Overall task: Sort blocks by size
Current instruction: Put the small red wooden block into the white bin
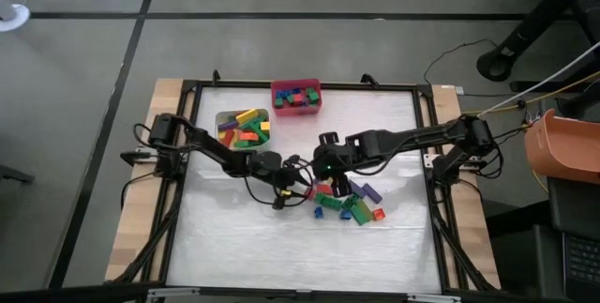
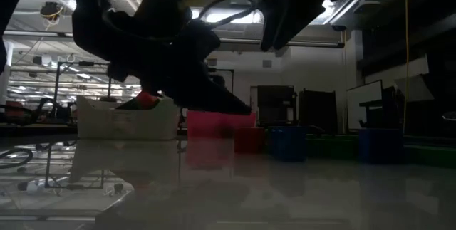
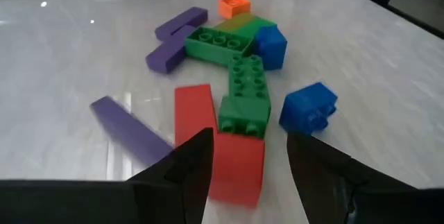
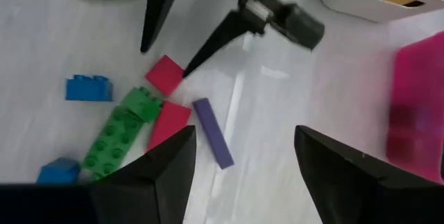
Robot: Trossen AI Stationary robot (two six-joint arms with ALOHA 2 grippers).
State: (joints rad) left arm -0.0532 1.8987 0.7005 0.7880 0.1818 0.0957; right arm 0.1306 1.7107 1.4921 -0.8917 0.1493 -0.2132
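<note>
We find the left gripper (image 3: 243, 165) low over the loose pile of blocks (image 1: 345, 202) at centre frame in the high view, its fingers apart and holding nothing, straddling the near end of a red block (image 3: 215, 148). A long green block (image 3: 244, 99) lies touching that red block on one side, and a purple bar (image 3: 128, 128) lies just beside it on the other. We judge the main risk to be a fouled grasp: on closing, one finger may catch the green block or the purple bar and either lift two pieces or tip the red one. The right gripper (image 4: 243, 165) hovers open and empty just beside the pile, close to the left gripper, so we expect a possible collision if both descend together. The white bin (image 1: 225, 115) and red bin (image 1: 274, 88), in the upper middle of the high view, already hold blocks; a wrong drop would mix sizes.
</note>
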